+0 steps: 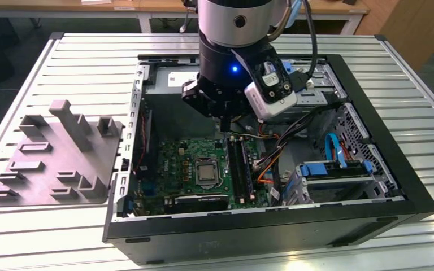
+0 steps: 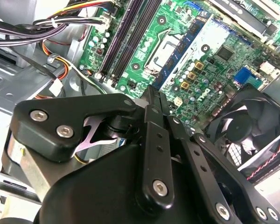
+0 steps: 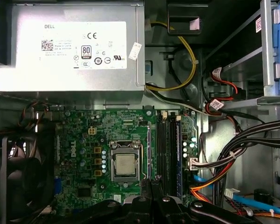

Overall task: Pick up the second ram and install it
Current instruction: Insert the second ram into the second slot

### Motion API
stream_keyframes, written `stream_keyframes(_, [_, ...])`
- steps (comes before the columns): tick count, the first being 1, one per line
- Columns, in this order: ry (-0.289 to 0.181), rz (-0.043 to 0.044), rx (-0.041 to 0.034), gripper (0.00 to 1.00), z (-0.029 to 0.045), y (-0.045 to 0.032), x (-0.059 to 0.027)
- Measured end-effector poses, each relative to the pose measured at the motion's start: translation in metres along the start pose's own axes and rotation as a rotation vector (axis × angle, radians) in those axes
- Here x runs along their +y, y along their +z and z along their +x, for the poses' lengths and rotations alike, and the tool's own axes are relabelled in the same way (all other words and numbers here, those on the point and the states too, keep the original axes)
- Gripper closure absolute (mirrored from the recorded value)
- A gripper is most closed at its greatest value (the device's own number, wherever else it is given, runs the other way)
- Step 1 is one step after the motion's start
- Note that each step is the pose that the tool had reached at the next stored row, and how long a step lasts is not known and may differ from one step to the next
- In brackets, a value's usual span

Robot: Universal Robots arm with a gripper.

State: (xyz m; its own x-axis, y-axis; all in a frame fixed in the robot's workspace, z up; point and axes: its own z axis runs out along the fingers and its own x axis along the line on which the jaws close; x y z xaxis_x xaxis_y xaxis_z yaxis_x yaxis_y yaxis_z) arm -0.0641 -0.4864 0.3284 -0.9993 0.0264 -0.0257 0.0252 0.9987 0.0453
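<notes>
End effector is held low inside the open PC case, just above the mem. slots; in the second wrist view its tips are seen pressed together. A thin blue stick is pinched between them.

Slatted metal tabletop is seen carrying the case and, on the exterior view's left, a grey plastic tray w/ upright posts, set just beside the case wall.

Inside the case, a grey power supply box is mounted next to the green motherboard. A black fan is fixed at the board's edge. Bundled cables are routed along the side of the board opposite the fan.

Square silver processor socket is seated near the board's middle, w/ the long mem. slots just beside it.

Second ram is the blue stick held at the gripper's tips, parallel to the socket's edge; it isn't seated yet.
</notes>
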Motion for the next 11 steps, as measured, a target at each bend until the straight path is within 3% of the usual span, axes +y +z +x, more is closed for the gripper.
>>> stream_keyframes(11, [0.0,0.0003,0.0001,0.89,-0.009,0.0054,0.0])
